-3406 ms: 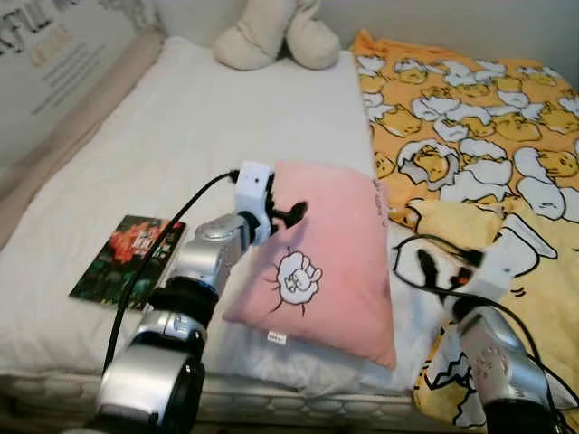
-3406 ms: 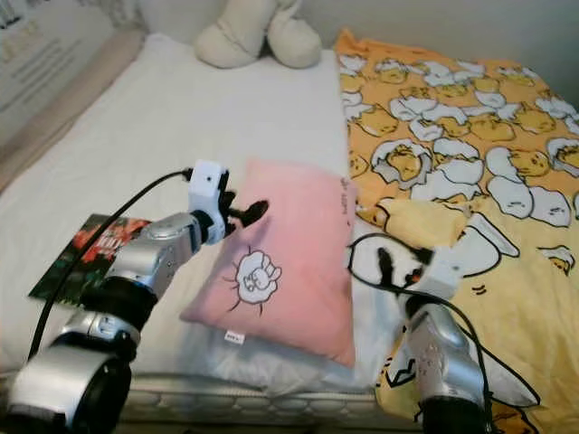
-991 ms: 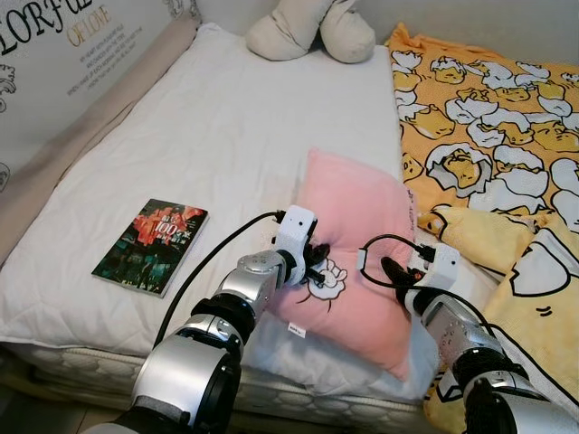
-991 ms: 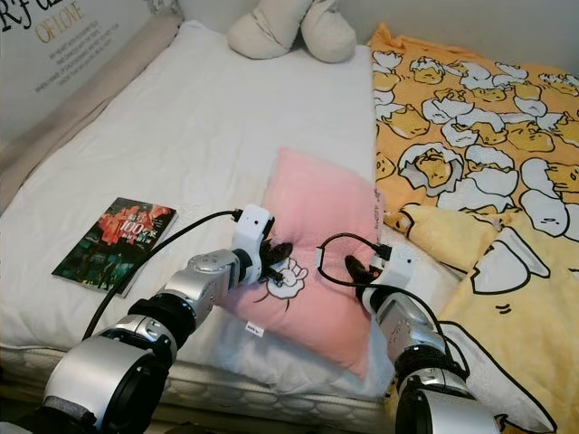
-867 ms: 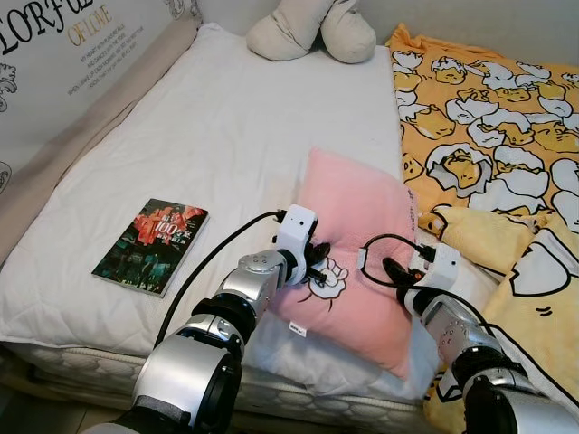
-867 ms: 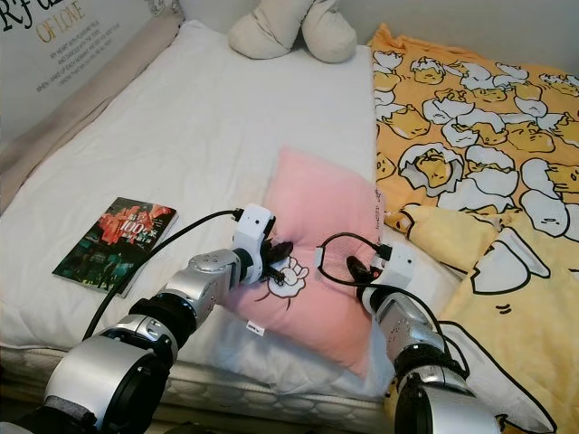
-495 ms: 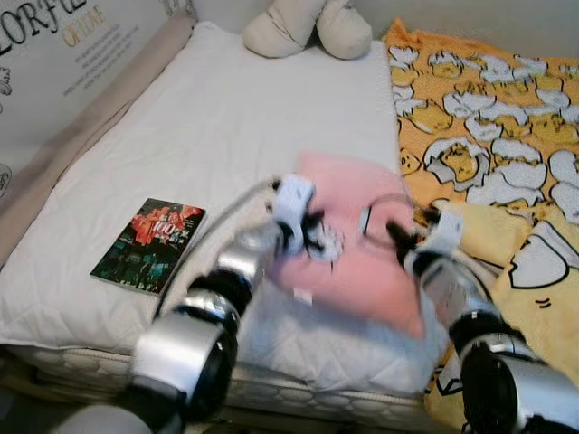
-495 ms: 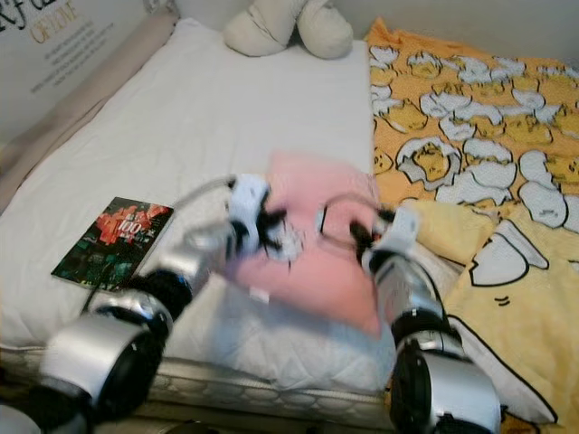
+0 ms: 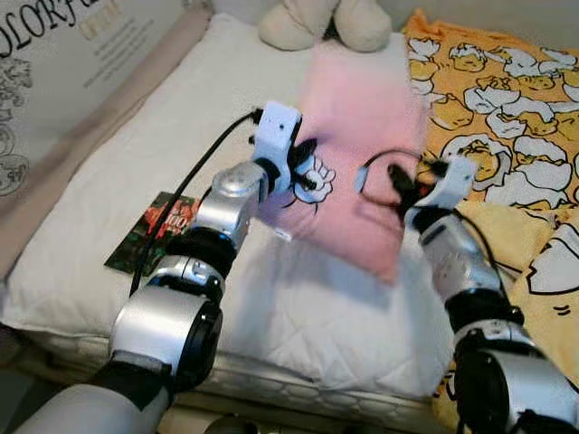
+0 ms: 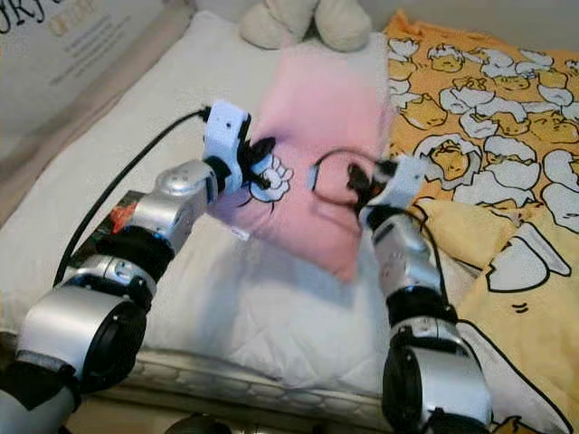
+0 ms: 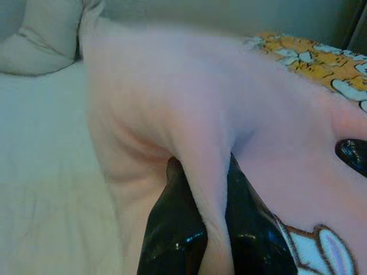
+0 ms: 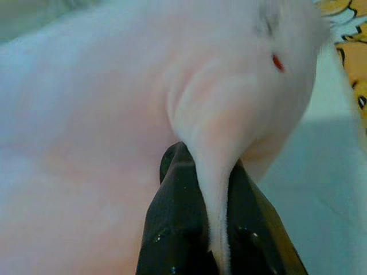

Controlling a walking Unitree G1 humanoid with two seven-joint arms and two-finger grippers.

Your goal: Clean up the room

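A pink pillow [image 9: 357, 136] with a small white cartoon print hangs in the air above the white mattress [image 9: 181, 127], held up between both arms. My left gripper [image 9: 306, 172] is shut on a fold of its left side; the left wrist view shows its black fingers [image 11: 172, 240] pinching the pink fabric [image 11: 200, 143]. On the pillow's right edge my right gripper [image 9: 398, 181] is shut, a ridge of pink cloth [image 12: 218, 149] squeezed between its fingers [image 12: 172, 229]. The pillow is blurred with motion.
A book [image 9: 154, 231] with a red and green cover lies on the mattress to the left, partly behind my left arm. A cream plush toy [image 9: 326, 23] sits at the head of the bed. An orange duck-print blanket [image 9: 507, 117] covers the right side.
Both grippers have raised the pink pillow off the mattress and carried it toward the head of the bed. The camera has shifted too.
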